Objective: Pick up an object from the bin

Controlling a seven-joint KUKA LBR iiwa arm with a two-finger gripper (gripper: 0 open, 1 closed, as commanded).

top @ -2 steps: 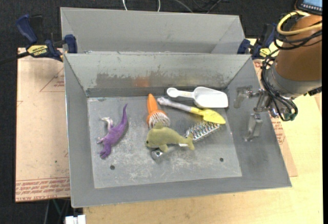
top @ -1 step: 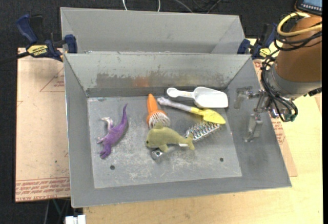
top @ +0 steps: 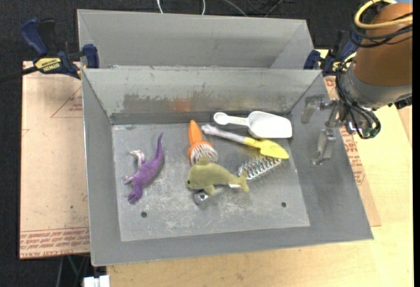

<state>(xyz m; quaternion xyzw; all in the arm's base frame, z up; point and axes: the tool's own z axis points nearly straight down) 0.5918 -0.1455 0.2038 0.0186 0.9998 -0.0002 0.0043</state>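
Nearest on the bin [top: 197, 92] floor lies a green plush fish [top: 215, 178], a purple lizard [top: 147, 171] to its left and a wire whisk [top: 258, 166] to its right. Behind them are an orange brush [top: 196, 142], a yellow spade [top: 266, 146] and a white scoop [top: 264, 125]. The claw [top: 321, 146] hangs over the right sloped wall, just right of spade and scoop; whether it is apart or together I cannot tell.

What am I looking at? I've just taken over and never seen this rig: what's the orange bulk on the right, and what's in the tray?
One camera looks down on a grey metal bin. The orange bulk is the robot arm's wrist; its claw hangs over the bin's right sloping wall, holding nothing visible. In the bin lie a purple toy lizard at left and, mid-bin, an orange brush, a green plush whale, a white scoop, a yellow-tipped tool and a wire whisk.
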